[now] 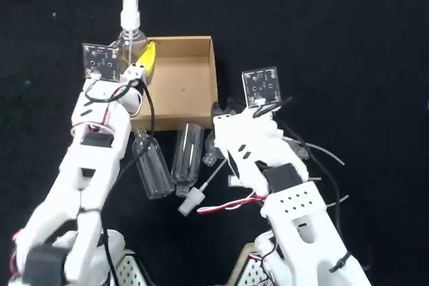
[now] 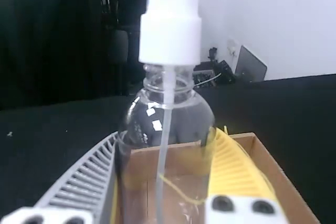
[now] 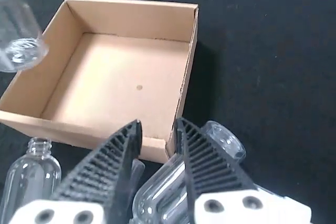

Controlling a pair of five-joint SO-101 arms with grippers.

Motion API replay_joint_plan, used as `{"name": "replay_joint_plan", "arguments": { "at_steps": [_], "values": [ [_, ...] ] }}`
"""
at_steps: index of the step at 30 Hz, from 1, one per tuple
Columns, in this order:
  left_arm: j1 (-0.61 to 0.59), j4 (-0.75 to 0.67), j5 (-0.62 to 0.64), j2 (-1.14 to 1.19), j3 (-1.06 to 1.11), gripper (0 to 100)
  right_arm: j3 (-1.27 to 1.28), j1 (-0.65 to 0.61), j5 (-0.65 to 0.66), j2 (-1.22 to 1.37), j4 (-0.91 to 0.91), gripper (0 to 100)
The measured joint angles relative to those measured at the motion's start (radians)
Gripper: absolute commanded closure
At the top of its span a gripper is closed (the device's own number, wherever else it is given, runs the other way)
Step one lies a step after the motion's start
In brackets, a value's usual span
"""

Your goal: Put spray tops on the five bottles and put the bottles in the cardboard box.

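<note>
My left gripper (image 1: pixel 139 65) is shut on a clear bottle (image 1: pixel 131 35) that has a white spray top (image 2: pixel 170 24) on it. It holds the bottle upright over the left wall of the cardboard box (image 1: pixel 179 92). In the left wrist view the bottle (image 2: pixel 165 129) sits between the grey and yellow fingers. My right gripper (image 3: pixel 157 127) is open by a narrow gap with nothing in it, just above the box's near right corner (image 3: pixel 173 142). Two uncapped bottles (image 1: pixel 151 165) (image 1: pixel 188 152) lie in front of the box. A loose spray top (image 1: pixel 192 199) lies beside them.
Another clear bottle (image 3: pixel 220 140) lies under my right gripper by the box corner. Thin grey tubes (image 1: pixel 322 152) stick out to the right of the right arm. The box floor (image 3: pixel 121 82) is bare. Black cloth covers the table.
</note>
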Motion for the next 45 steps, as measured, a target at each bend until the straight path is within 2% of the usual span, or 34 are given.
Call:
{"name": "replay_joint_plan", "arguments": {
  "at_steps": [8,14,32,45],
  "values": [
    [0.002,-0.460,0.000,0.342,-0.005,97,0.011,0.000,0.000,0.000,0.000,92.0],
    [0.002,-0.695,0.000,0.566,-0.081,97,0.011,0.000,0.000,0.000,0.000,92.0],
    [0.002,-0.740,0.000,0.959,-0.359,97,0.011,0.000,0.000,0.000,0.000,92.0],
    [-0.043,-0.740,0.000,1.085,-0.485,97,0.011,0.000,0.000,0.000,0.000,92.0]
  ]
}}
